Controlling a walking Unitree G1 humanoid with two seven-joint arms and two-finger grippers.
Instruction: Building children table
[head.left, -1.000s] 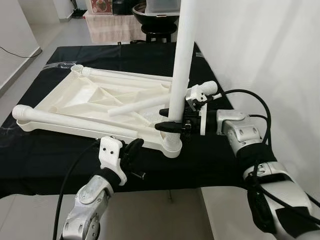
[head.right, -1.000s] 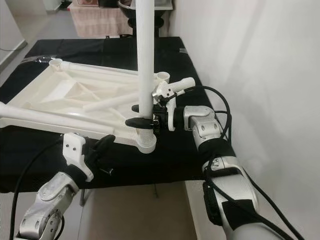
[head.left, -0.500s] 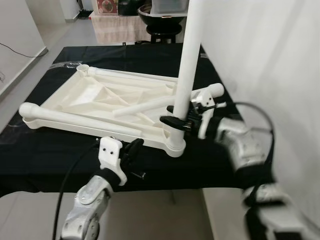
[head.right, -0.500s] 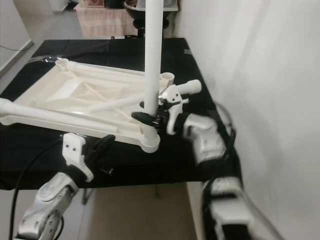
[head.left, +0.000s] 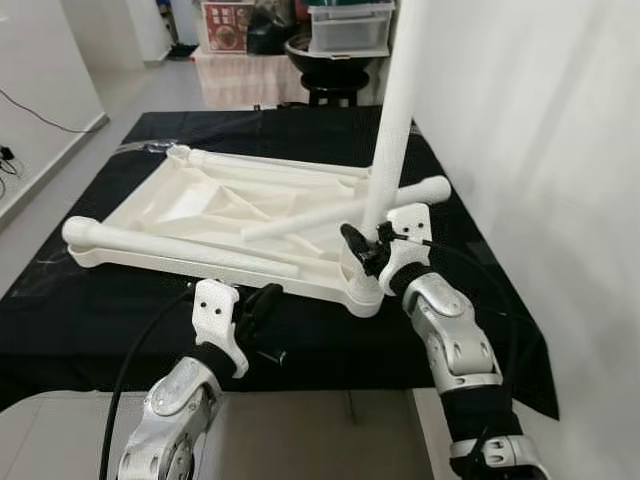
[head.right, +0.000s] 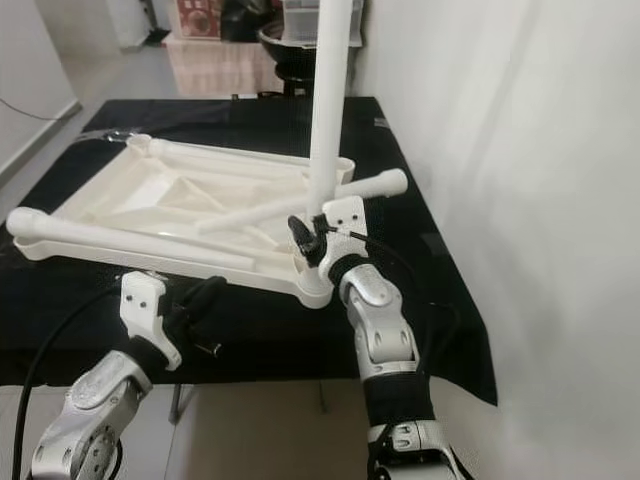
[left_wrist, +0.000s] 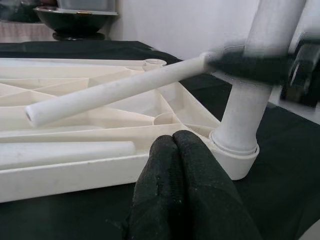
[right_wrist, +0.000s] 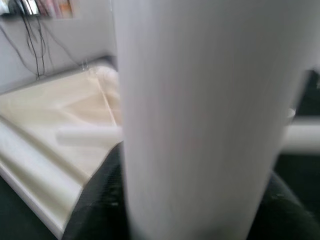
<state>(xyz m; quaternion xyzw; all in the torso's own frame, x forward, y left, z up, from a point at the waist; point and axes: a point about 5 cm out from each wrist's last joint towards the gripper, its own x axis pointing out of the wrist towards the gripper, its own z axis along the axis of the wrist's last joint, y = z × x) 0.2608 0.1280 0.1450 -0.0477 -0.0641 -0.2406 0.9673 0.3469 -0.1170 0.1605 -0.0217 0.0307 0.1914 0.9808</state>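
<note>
A black-covered tabletop (head.left: 90, 320) stands beside a white wall (head.left: 540, 120), and on it lies the white plastic table top (head.left: 200, 215) of a child's table, underside up, with loose legs lying across it — one long leg (head.left: 170, 243) along its near edge and another leg (head.left: 340, 205) slanting toward 2 o'clock. At the frame's near corner, about 4 o'clock from its middle, an upright leg (head.left: 392, 140) stands in its corner socket (head.left: 362, 290), and the right end effector (head.left: 368, 248) is closed around that leg just above the socket. The left end effector (head.left: 262, 300) hovers at the tabletop's near edge, around 9 o'clock from the socket — its black fingers (left_wrist: 182, 190) pressed together, holding nothing.
</note>
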